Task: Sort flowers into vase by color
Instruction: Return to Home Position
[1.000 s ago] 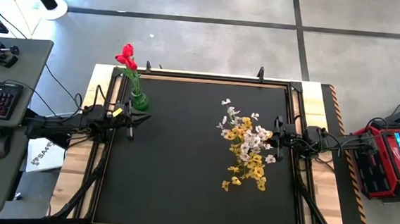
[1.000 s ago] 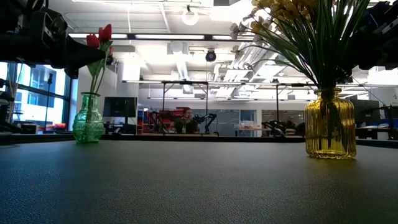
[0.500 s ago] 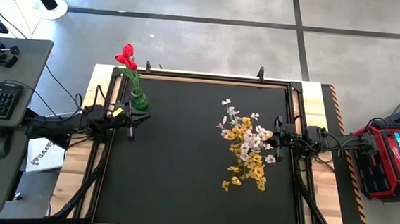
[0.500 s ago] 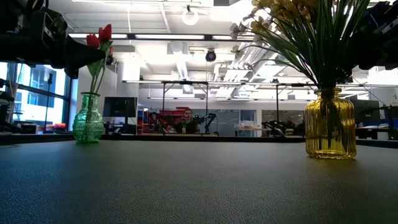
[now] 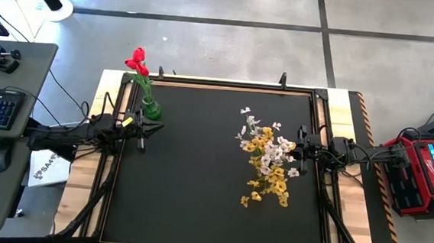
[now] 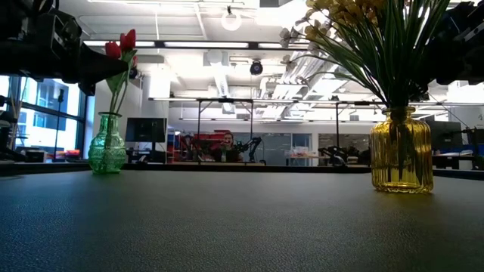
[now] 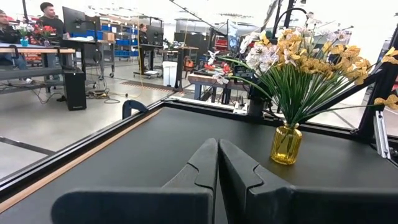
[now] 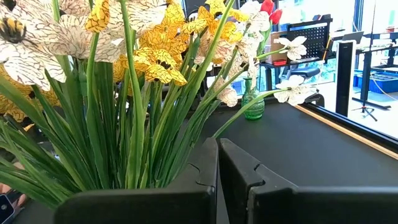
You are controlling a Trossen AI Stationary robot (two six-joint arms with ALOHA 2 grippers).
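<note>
Nothing on the table has moved over the past second: flowers, vases and both arms sit exactly as they did, a sign the sorting is finished and the arms are parked.

The red tulips [image 5: 137,61] stand in the green vase [image 5: 151,109] at the far left corner of the table [image 5: 196,204]. In the low view their stems rise almost upright from the narrow neck, leaning slightly, with the heads pointing up.

The yellow and whitish sprays [image 5: 269,160] share the yellow vase [image 6: 401,160] near the table's right edge, well apart from the tulips. Their long green stems run upward from the vase mouth and fan out in all directions, so the blossoms hide the vase from above. No loose flower lies on the dark surface in any view.

The left pincer [image 7: 218,146] rests at the left edge, just beside the green vase, with its fingers pressed together on nothing. The right pincer [image 8: 218,144] rests at the right edge, just beside the yellow vase, with its fingers likewise pressed together and empty. With every stem in a vase and both arms drawn back to the sides, the job looks complete.
</note>
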